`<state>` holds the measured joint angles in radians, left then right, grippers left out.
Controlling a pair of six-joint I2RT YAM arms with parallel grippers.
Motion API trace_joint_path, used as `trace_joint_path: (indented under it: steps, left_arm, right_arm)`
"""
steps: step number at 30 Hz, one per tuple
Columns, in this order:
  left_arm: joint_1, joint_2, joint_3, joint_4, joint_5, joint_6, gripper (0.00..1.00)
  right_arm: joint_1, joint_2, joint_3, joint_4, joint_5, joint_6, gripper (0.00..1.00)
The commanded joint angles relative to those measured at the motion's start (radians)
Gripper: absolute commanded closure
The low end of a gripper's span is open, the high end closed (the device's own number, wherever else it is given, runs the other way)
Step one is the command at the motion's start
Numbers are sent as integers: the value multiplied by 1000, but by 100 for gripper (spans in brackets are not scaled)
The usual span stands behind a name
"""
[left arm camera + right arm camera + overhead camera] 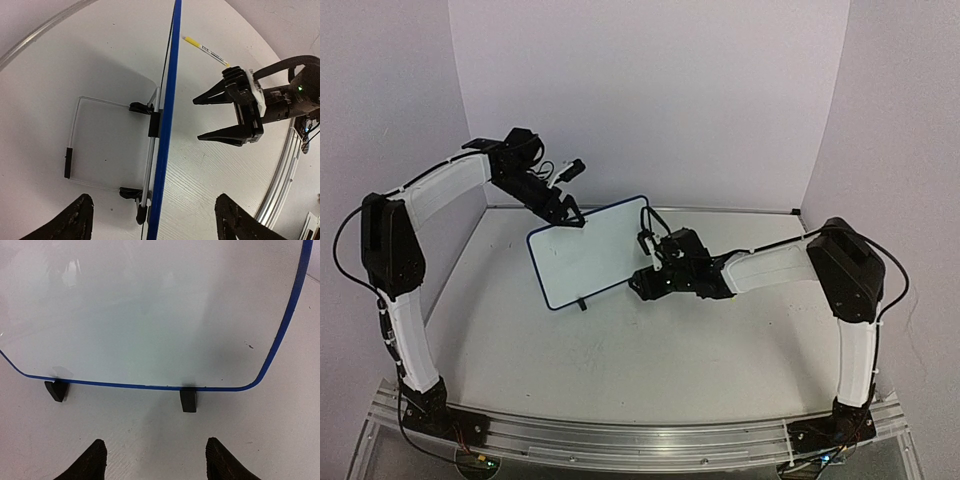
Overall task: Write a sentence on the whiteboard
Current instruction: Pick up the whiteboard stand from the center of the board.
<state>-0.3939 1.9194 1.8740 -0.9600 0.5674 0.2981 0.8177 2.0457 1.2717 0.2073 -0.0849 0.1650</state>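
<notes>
Nearest the arm bases, the right gripper (198, 119) is shown low over the table (620, 380), directly before the whiteboard (582, 252); its fingers are spread apart and nothing is held between them. The whiteboard is stood near the table's middle, upright on two black feet (189, 400) and propped from behind by a wire stand (66, 162). No sentence can be made out on its face. At the board's far upper corner the left gripper (159, 220) is seen with fingers parted, the blue edge passing between them untouched. A yellow marker (205, 50) is left lying flat on the table beside the right gripper. Two hazards are judged likely: the thin marker may be rolled or missed when grasped, and the unclamped board may be pushed back or tipped by pen pressure.
</notes>
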Motion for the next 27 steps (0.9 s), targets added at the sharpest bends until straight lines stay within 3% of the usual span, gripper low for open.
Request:
trace_joint_path:
  steps: [1, 10, 17, 27]
  left_arm:
    - [0, -174, -51, 142, -91, -80, 7]
    - [24, -319, -91, 216, -377, -250, 1]
    - [90, -438, -190, 260, -374, -344, 1]
    - [163, -528, -282, 278, -332, -366, 1]
  right_arm:
    - [-21, 50, 67, -56, -58, -92, 37]
    - [-27, 154, 167, -92, -15, -136, 47]
    - [-27, 225, 216, -59, 32, -109, 51]
    - [-26, 273, 225, 1, 85, -121, 62]
